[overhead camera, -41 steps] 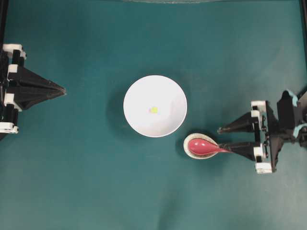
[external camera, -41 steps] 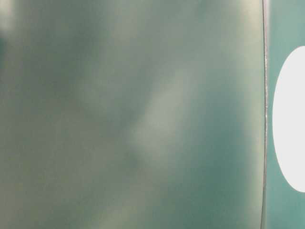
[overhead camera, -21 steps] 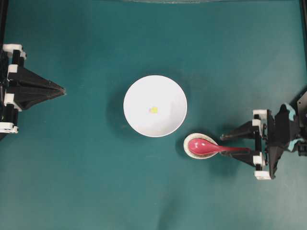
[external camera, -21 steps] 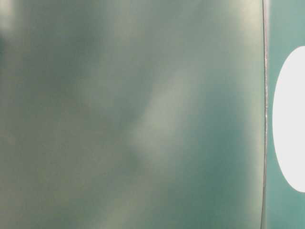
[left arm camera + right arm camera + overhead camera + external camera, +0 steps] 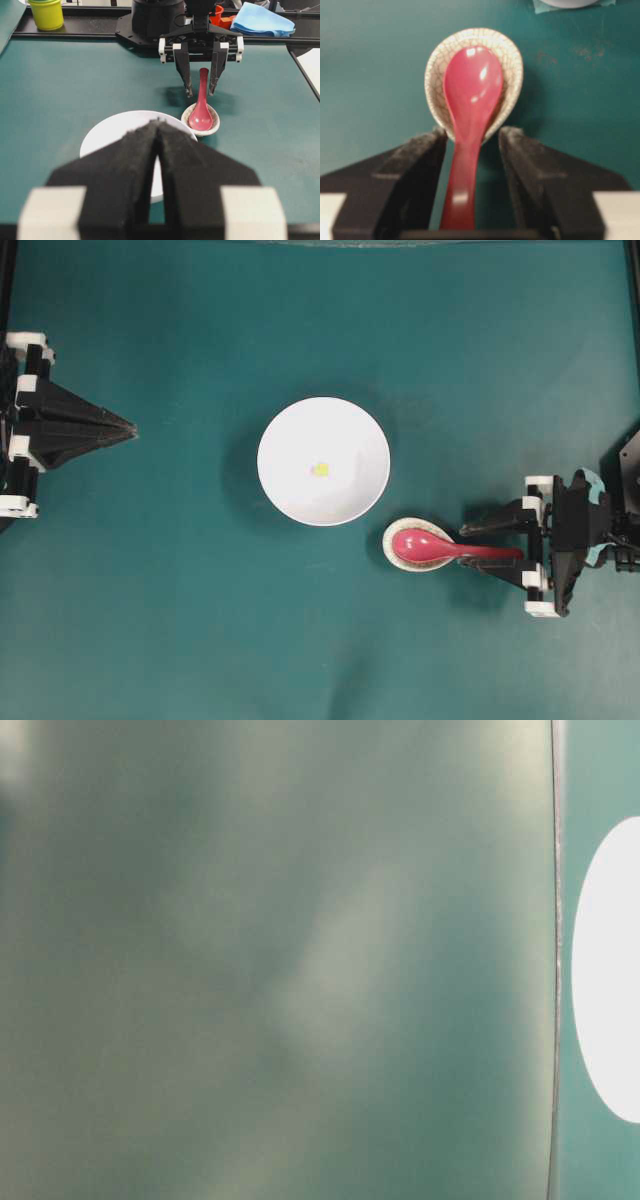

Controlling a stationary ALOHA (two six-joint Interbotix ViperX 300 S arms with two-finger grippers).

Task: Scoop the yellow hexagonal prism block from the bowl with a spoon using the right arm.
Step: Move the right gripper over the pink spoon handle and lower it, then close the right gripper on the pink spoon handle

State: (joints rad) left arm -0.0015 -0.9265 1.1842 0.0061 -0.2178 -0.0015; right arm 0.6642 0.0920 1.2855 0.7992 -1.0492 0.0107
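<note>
With its jaws apart, the right claw (image 5: 487,544) straddled the glossy red-pink spoon (image 5: 440,547) handle, long axis pointing left toward the white bowl (image 5: 323,461); left claw (image 5: 128,428) together, far off.

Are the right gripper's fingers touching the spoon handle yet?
Apart. The right wrist view shows teal table on both sides of the spoon handle, between it and the right gripper's open fingers.

Black arms, white-blocked pointed grippers; teal tape on the right arm (image 5: 600,530).
</note>
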